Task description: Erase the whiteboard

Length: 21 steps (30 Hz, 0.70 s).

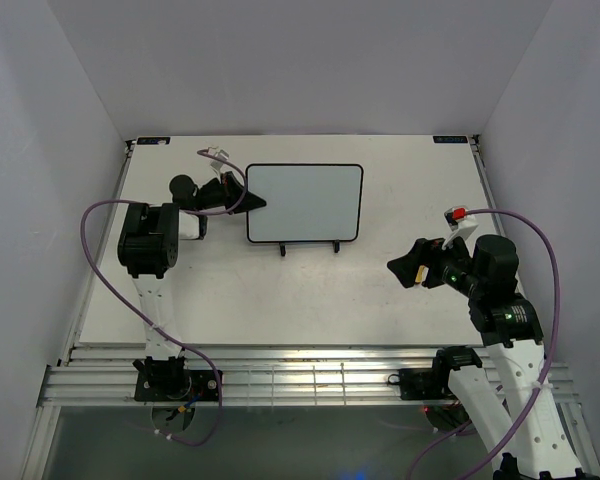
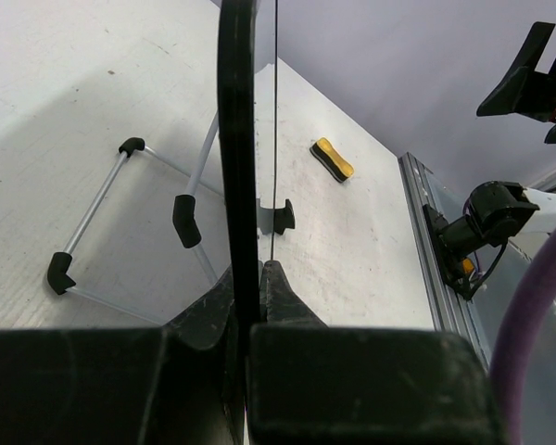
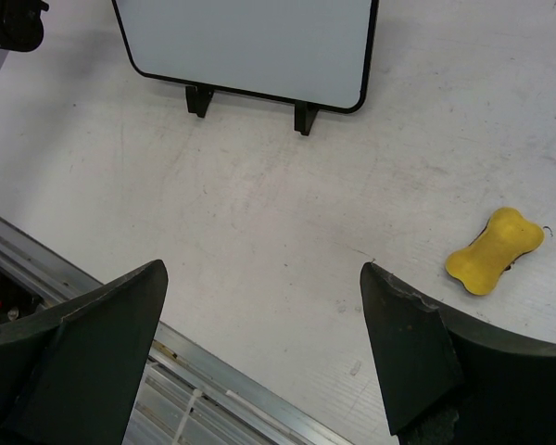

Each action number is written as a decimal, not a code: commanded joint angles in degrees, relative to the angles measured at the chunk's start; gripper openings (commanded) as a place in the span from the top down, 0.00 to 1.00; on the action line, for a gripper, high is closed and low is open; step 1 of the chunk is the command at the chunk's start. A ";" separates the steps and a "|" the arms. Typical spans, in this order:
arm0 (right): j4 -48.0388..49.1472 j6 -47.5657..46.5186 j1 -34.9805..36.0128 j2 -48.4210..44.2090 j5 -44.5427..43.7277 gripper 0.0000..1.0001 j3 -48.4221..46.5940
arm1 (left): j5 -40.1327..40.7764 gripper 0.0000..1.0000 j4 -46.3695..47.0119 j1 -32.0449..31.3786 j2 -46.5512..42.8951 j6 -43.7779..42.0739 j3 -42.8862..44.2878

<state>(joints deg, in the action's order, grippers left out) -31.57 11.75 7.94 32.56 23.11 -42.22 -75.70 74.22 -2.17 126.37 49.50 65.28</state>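
Both arms are built alike, with white links running between chunky black joint housings. The left arm (image 1: 150, 245) has a big blocky black elbow. The right arm (image 1: 500, 300) shows small green lights on its black casings and a red tab (image 1: 458, 213) on a white bracket by the wrist. Each trails a thick purple cable (image 2: 528, 315) looping down to its base. The left gripper (image 1: 252, 203) and right gripper (image 3: 259, 306) are matt black, with wedge-shaped fingers (image 3: 93, 362), one of them scuffed along its edge.

left gripper (image 1: 252, 203) clamped on whiteboard (image 1: 305, 203) edge | right gripper (image 3: 262, 271) spread wide, aloft
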 commanded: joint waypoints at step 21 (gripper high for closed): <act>2.39 -0.32 -0.21 -1.71 2.11 0.10 0.73 | 5.30 0.66 20.97 0.59 2.22 -3.88 -5.77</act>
<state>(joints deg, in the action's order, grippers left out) -31.51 11.75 7.92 31.20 24.21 -42.00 -70.70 75.72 -1.91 128.60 48.49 60.25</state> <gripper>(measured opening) 0.900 0.323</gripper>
